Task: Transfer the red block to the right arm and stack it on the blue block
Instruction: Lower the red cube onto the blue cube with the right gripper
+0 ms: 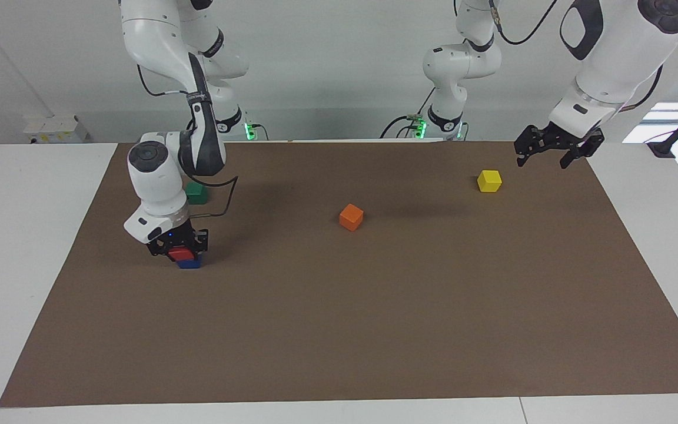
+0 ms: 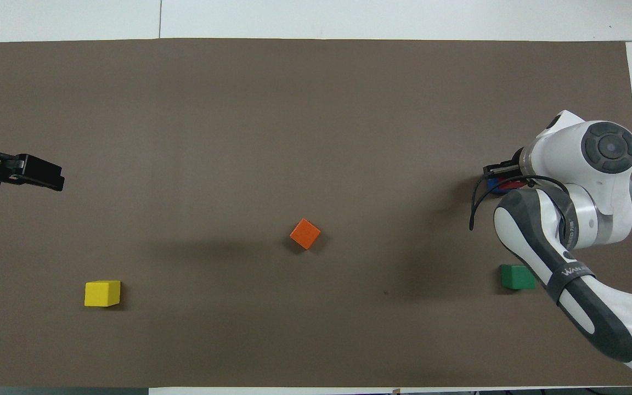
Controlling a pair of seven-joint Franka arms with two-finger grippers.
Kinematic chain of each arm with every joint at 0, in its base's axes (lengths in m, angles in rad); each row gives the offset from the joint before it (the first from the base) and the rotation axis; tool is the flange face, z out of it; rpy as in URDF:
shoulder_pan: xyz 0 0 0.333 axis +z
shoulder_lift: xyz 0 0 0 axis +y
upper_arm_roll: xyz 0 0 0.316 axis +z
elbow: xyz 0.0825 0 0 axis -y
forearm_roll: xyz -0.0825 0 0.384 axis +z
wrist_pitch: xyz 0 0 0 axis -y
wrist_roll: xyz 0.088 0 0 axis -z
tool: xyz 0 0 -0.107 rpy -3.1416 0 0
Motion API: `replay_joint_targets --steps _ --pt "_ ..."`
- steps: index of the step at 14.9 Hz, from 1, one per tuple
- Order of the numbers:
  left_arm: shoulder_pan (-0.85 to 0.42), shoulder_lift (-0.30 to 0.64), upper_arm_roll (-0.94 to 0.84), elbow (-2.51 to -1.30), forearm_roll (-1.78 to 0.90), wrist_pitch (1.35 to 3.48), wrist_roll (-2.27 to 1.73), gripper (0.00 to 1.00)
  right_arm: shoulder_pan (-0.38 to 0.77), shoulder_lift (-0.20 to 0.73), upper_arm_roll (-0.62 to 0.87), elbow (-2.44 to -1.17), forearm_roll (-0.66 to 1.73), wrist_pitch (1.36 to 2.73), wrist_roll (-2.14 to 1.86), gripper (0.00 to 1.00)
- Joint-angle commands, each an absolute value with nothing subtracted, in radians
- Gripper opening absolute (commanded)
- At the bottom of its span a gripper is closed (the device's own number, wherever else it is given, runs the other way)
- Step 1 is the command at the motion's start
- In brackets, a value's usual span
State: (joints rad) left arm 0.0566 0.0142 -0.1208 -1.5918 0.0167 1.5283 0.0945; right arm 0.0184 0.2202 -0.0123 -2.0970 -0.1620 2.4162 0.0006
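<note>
Obstacles we log: small orange cube [image 1: 351, 217] mid-mat | small yellow cube [image 1: 489, 181] toward the left arm's end | small dark-green cube [image 1: 196, 192] just beside the white right arm [image 1: 165, 182] | open brown mat [image 1: 374, 330] farther from the robots: we see unobstructed passage.

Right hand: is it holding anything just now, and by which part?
The right hand grips the red block by its side faces, resting on the blue block. The left hand holds nothing.

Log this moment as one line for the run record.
right gripper: shut on red block, seated on blue block | left gripper: waiting, open, above mat beside yellow block | stack: placed, unreleased
</note>
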Motion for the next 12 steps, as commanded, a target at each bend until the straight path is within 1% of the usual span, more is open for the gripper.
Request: replay_joint_targets --steps 1,2,3,4,5,12 --pt "0.037 0.017 -0.104 -1.572 0.028 1.505 0.097 1.0 0.002 0.215 -0.003 -2.112 -0.187 2.442 -0.003 0.18" --pt "0.037 0.017 -0.104 -1.572 0.026 1.505 0.097 1.0 0.002 0.215 -0.003 -2.112 -0.186 2.442 -0.003 0.46" --pt "0.035 0.017 -0.104 -1.572 0.028 1.505 0.097 1.0 0.002 0.215 -0.003 -2.112 -0.184 2.442 -0.003 0.68" --pt "0.037 0.017 -0.104 -1.572 0.026 1.505 0.097 1.0 0.002 0.215 -0.002 -2.112 -0.184 2.441 -0.003 0.86" --pt "0.035 0.017 -0.104 -1.572 0.028 1.505 0.097 1.0 0.003 0.215 -0.002 -2.112 -0.183 2.442 -0.003 1.0" --pt "0.037 0.017 -0.104 -1.572 0.026 1.505 0.097 1.0 -0.003 0.222 0.0 -2.085 -0.166 2.439 -0.003 1.0"
